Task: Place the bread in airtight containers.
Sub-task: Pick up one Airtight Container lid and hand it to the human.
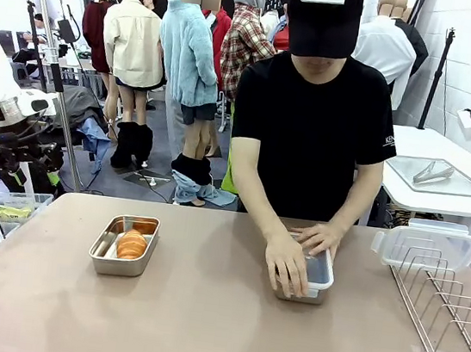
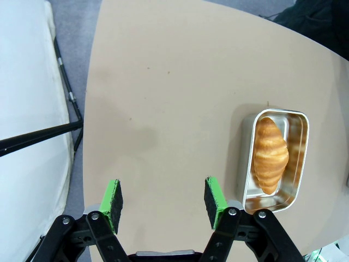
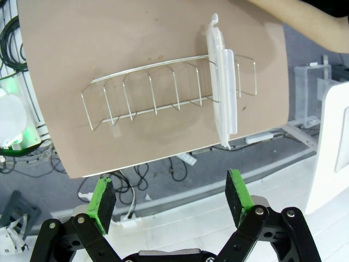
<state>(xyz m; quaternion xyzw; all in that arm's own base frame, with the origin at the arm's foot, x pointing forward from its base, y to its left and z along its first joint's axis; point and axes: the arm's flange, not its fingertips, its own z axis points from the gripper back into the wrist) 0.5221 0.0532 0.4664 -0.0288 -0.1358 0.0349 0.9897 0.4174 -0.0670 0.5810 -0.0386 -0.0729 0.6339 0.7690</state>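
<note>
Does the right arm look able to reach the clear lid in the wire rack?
Probably yes: the clear lid stands in the wire rack with nothing over it, and the right arm's jaws are open.

Front: fixed, faces across table (image 1: 198,327) toward person (image 1: 312,125). Left wrist: high, faces down; shares open container (image 2: 297,142) with front. Right wrist: high past table edge, faces down; shares wire rack (image 3: 175,82).

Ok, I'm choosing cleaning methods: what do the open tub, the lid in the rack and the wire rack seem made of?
The open tub looks like stainless steel, shiny: its walls mirror the croissant. The lid is probably plastic: translucent, slightly milky, with moulded tabs. The wire rack seems thin bright metal wire, perhaps chromed.
</note>
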